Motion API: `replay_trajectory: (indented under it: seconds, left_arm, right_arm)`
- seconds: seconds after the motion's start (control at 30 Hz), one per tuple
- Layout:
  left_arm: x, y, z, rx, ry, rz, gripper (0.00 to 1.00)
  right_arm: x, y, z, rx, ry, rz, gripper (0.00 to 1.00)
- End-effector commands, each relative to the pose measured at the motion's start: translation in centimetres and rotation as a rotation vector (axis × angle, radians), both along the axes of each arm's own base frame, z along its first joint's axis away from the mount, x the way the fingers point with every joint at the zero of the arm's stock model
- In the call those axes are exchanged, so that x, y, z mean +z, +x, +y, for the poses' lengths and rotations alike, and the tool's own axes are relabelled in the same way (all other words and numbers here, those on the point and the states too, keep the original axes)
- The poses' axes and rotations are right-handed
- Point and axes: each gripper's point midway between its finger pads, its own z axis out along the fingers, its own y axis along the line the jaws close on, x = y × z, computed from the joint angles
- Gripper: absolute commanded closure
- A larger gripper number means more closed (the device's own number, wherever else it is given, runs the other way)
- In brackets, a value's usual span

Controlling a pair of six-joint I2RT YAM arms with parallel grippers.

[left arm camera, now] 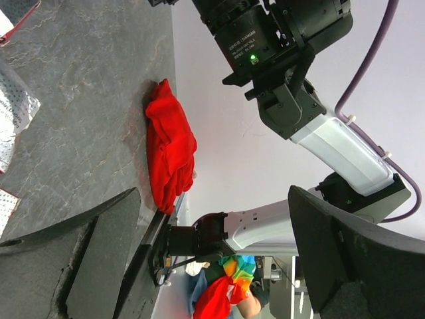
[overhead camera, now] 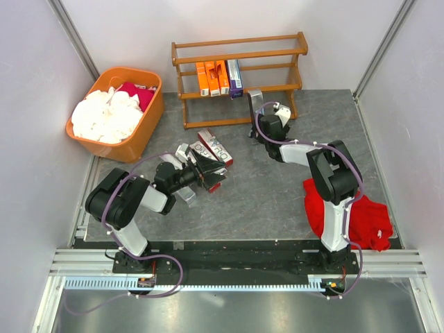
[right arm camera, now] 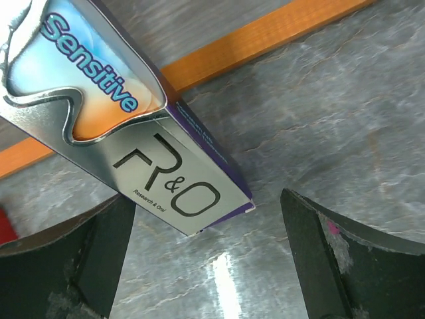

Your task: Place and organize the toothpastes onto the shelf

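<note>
The shelf (overhead camera: 239, 52) stands at the back of the table, with three orange toothpastes (overhead camera: 211, 78) and a purple-and-white one (overhead camera: 234, 76) upright on its middle tier. A silver-and-purple carton (right arm camera: 133, 133) marked "Sensitive" leans against the shelf, across its bottom rail (right arm camera: 265, 36). Its near end sits just ahead of my right gripper (right arm camera: 206, 266), which is open and holds nothing. Several more toothpastes (overhead camera: 215, 147) lie in a loose pile left of centre. My left gripper (overhead camera: 207, 173) hovers at that pile, turned sideways, open and empty (left arm camera: 219, 259).
An orange tub (overhead camera: 149, 118) full of white and red cloths stands at the back left. A red cloth (overhead camera: 361, 215) lies at the right near the right arm's base. Grey walls close in both sides.
</note>
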Motion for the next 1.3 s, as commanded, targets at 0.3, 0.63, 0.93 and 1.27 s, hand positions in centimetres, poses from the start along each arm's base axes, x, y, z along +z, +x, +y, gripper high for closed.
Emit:
replay_trajectory:
  seconds: [0.3,0.63,0.93,1.27]
  left_arm:
    - [6.2,-0.4,0.1,-0.018,-0.129,-0.325,0.00]
    - [6.1,-0.5,0.1,-0.018,-0.127,-0.325,0.00]
    - [6.5,-0.2,0.3,-0.015,-0.128,-0.345,0.00]
    - [5.3,3.5,-1.0,0.003,0.041,-0.323,0.00]
  right_arm:
    - [-2.0,1.1,0.4,0.059,-0.109,0.006,0.04]
    - [0.2,-0.6,1.1,0.140,-0.048,-0.061,0.48]
    - [6.5,-4.7,1.3,0.251,-0.014,-0.137,0.59]
    - [6.3,-15.5,1.9,0.409,0.004,-0.050,0.62]
